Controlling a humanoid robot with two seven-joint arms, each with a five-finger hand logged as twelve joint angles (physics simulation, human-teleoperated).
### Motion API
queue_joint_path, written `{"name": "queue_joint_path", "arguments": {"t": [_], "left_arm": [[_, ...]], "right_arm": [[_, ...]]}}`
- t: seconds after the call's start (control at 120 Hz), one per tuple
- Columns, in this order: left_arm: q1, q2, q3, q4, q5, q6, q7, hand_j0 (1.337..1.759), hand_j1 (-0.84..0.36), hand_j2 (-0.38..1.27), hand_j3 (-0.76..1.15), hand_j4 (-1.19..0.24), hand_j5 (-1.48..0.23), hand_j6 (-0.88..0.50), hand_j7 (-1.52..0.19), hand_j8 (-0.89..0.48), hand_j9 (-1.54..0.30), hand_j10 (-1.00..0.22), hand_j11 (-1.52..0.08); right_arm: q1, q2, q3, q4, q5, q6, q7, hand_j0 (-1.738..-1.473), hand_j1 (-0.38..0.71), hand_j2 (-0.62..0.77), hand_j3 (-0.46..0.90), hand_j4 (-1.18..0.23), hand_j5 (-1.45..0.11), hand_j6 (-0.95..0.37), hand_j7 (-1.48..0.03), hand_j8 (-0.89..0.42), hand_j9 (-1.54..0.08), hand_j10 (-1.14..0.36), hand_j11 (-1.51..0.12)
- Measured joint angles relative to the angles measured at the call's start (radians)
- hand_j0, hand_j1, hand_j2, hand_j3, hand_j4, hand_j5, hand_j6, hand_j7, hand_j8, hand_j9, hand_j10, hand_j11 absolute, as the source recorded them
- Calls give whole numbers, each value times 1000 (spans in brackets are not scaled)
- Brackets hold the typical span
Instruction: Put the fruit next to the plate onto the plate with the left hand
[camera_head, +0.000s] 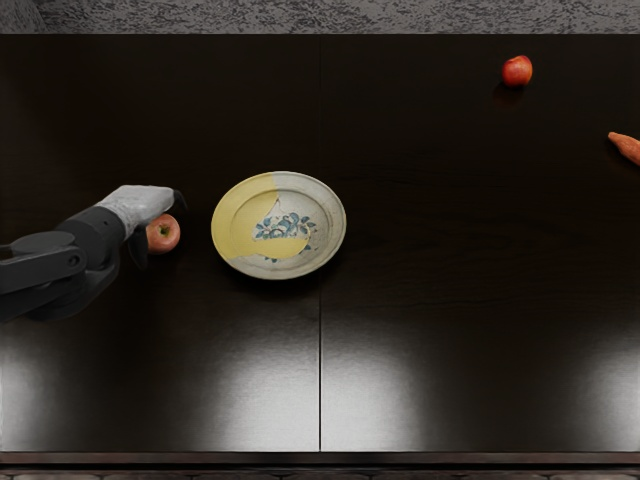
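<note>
Currently | left hand (140, 206), centre left, overlaps the apple's (165, 235) top; you cannot tell whether it grips | apple lies on the table just left of the plate (331, 226), not on it | likely light, firm, smooth-skinned, prone to rolling: take it around its middle | no brand or writing readable

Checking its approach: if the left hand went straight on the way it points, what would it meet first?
The apple, right at the left hand; whether they already touch is unclear. Past it lies the plate.
</note>
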Motion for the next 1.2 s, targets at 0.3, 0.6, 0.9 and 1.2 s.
{"name": "queue_joint_path", "arguments": {"t": [0.3,0.6,0.9,1.2], "left_arm": [[-2,-14,0,1,1,-1,0,1658,-76,76,0,-362,-465,-363,-465,-363,-465,-361,-464],[1,-14,0,0,0,0,0,1657,-191,100,0,-460,-600,-448,-600,-405,-600,-459,-600],[9,-14,9,-1,6,0,1,1651,-356,253,0,-584,-725,-299,-757,-239,-759,-396,-767],[-31,-14,24,-6,-4,-4,1,1632,-391,266,44,-511,-902,-198,-929,-160,-925,-304,-938]], "right_arm": [[0,0,0,0,0,0,0,-1658,-349,0,0,0,0,0,0,0,0,0,0],[0,0,0,0,0,0,0,-1658,-349,0,0,0,0,0,0,0,0,0,0],[-1,0,0,-1,0,0,0,-1658,-349,0,0,0,0,0,0,0,0,0,0],[-1,0,0,-1,0,0,0,-1658,-349,0,0,0,0,0,0,0,0,0,0]]}}
